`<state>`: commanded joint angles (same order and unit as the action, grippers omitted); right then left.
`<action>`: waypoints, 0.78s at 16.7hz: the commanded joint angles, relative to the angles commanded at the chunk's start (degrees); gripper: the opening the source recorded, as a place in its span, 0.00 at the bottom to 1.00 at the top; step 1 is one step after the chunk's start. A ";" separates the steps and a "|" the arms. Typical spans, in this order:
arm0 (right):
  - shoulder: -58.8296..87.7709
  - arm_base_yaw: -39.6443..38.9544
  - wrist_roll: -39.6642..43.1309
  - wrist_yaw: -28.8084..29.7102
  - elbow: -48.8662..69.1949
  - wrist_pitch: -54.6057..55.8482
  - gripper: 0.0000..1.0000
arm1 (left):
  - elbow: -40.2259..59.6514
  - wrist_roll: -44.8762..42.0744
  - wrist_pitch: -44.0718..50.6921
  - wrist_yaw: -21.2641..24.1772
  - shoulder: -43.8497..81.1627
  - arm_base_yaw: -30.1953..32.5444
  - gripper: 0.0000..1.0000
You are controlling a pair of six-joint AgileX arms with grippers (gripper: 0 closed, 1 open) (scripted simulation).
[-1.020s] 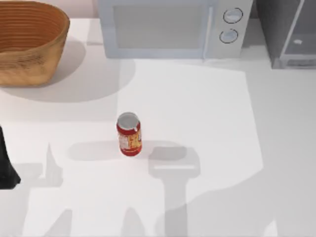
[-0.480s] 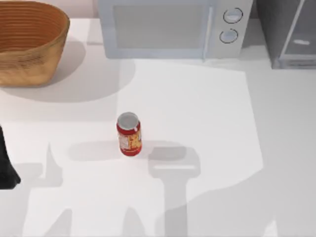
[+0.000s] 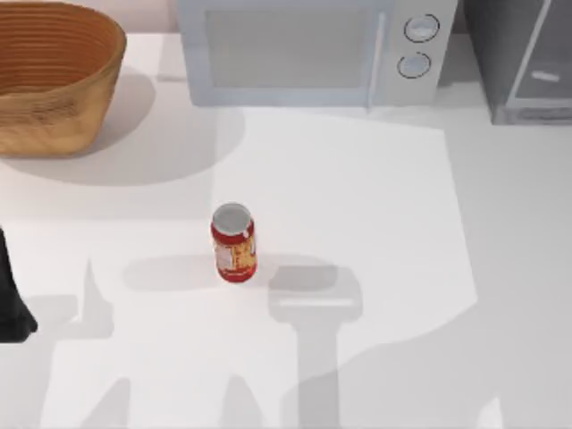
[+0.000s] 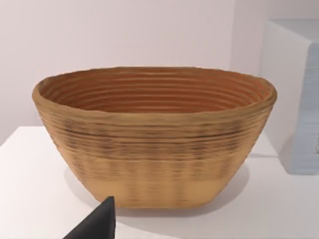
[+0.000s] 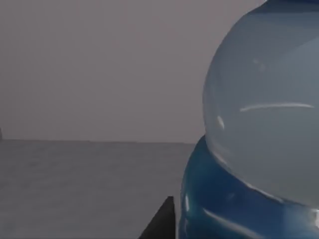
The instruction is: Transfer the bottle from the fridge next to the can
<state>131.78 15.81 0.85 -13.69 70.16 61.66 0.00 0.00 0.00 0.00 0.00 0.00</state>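
Bottle (image 5: 259,129) looms close in the right wrist view, clear shoulder above blue label, inside a grey interior, with one dark fingertip (image 5: 162,221) just beside it; whether the right gripper grips it I cannot tell. On the table (image 3: 375,223), the can (image 3: 234,243) stands upright mid-table, the left arm (image 3: 12,299) at the left edge. Farther back sit the basket (image 3: 54,80), the microwave (image 3: 313,49) and the fridge (image 3: 523,58).

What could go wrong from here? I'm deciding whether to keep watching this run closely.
1. The bottle looms very close in the right wrist view, inside grey walls; a badly judged approach might tip it.
2. On the way out it could catch the fridge frame.
3. The can stands alone mid-table; setting down too close might topple it.
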 joint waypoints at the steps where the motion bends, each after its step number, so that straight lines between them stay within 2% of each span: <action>1: 0.00 0.00 0.00 0.00 0.00 0.00 0.00 | 0.00 0.00 0.00 0.00 0.00 0.00 1.00; 6: -0.31 0.19 -0.08 0.00 0.02 -0.20 0.00 | 0.00 0.00 0.00 0.00 0.00 0.00 1.00; 13: -7.36 0.18 -0.15 -0.10 1.39 -8.69 0.00 | 0.00 0.00 0.00 0.00 0.00 0.00 1.00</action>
<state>124.43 15.99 0.69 -13.79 71.55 52.97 0.00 0.00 0.00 0.00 0.00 0.00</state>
